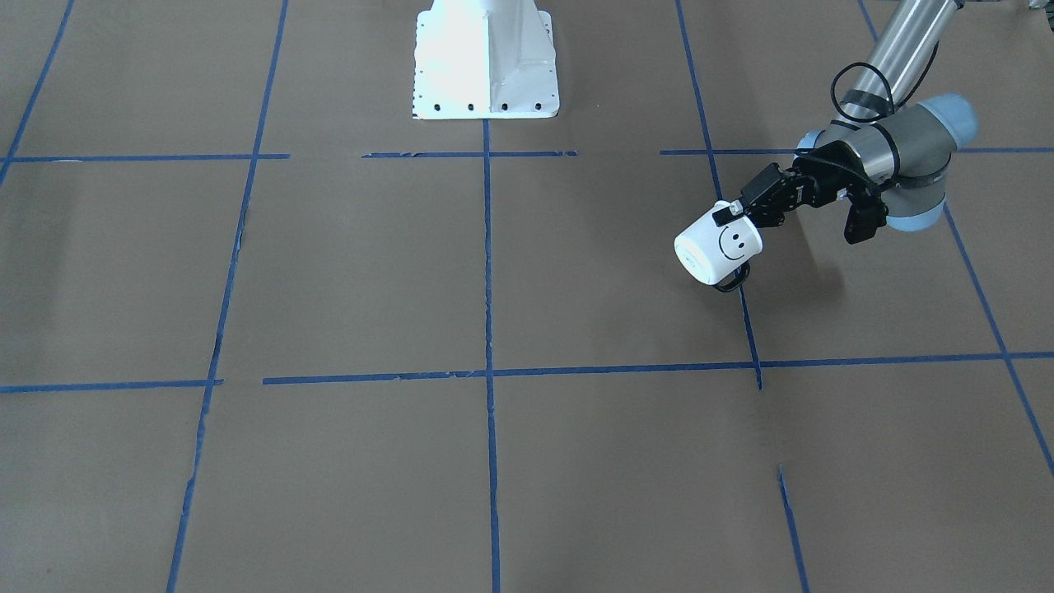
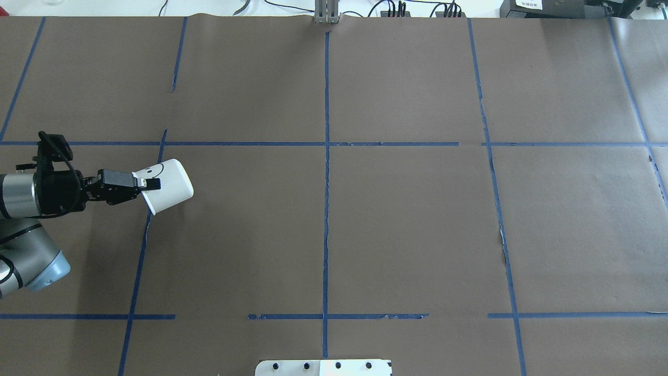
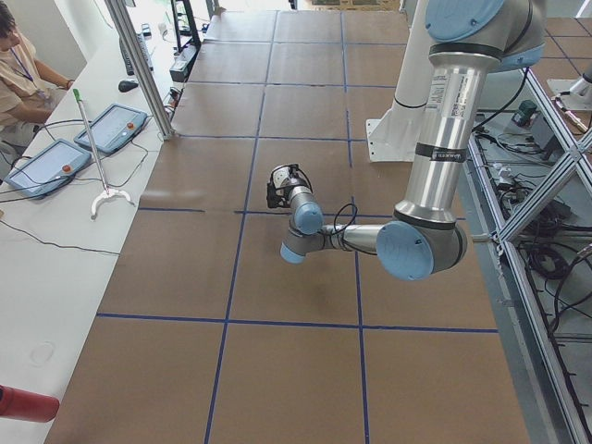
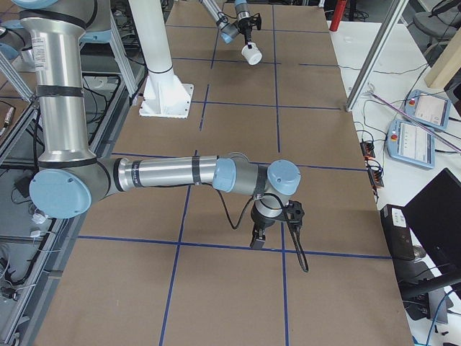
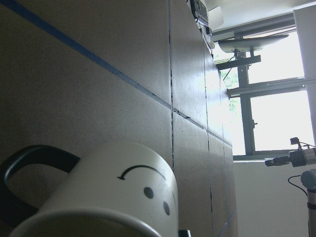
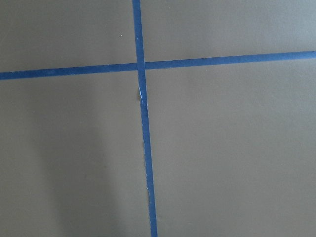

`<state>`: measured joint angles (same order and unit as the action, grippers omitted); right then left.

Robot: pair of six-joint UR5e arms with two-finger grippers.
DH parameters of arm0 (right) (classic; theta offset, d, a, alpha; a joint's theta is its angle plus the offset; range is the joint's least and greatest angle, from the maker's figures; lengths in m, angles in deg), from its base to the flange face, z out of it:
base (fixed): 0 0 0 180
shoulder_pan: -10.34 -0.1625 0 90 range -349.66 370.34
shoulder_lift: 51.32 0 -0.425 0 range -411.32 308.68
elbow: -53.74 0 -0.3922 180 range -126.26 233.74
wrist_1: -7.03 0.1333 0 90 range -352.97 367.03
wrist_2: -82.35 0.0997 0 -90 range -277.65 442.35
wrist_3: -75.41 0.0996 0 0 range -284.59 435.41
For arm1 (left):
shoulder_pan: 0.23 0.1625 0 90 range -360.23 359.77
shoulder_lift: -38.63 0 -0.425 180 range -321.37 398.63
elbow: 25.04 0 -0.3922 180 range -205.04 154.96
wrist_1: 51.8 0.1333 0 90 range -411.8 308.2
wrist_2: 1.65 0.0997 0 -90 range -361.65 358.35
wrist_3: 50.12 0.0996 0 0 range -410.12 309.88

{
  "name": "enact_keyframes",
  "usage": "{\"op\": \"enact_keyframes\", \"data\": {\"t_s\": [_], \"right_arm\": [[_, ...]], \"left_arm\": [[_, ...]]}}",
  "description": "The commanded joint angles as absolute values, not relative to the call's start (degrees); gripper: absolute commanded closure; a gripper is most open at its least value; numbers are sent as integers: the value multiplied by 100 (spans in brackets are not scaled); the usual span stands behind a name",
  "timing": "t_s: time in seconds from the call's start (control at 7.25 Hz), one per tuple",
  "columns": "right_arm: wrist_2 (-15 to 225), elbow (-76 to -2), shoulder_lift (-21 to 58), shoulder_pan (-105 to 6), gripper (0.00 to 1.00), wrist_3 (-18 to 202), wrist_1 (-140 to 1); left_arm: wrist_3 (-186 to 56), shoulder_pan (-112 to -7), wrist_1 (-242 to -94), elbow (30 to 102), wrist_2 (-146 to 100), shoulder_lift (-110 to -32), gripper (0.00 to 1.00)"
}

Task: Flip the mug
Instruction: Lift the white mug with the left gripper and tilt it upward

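Left gripper pinches mug at the rim, base pointing away, so wrist roll can flip it; prob. airborne. Right gripper: open/closed, can't tell.

One camera looks down over my shoulders; another faces me across the tabletop. Both catch the mug in my left pincer. Two more look along from either end. Wrist cameras sit close: left skimming, right straight down.

Brown paper-covered table crossed by blue tape lines, with two touchscreen pendants on a white side bench near a seated operator
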<state>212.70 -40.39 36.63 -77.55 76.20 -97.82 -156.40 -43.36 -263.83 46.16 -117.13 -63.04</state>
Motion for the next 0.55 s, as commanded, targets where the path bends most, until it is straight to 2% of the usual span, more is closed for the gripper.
{"op": "enact_keyframes", "data": {"t_s": [0.0, 0.28, 0.41], "right_arm": [[21269, -4039, 3666, -7755, 0, 7620, -9782], [21269, -4039, 3666, -7755, 0, 7620, -9782], [21269, -4039, 3666, -7755, 0, 7620, -9782]], "left_arm": [[-15744, -4811, -24494, 5435, -12929, -6500, 100], [-15700, -5067, -21954, 6762, -13733, -6543, 100], [-15691, -5033, -20331, 7178, -13866, -7083, 100]]}}
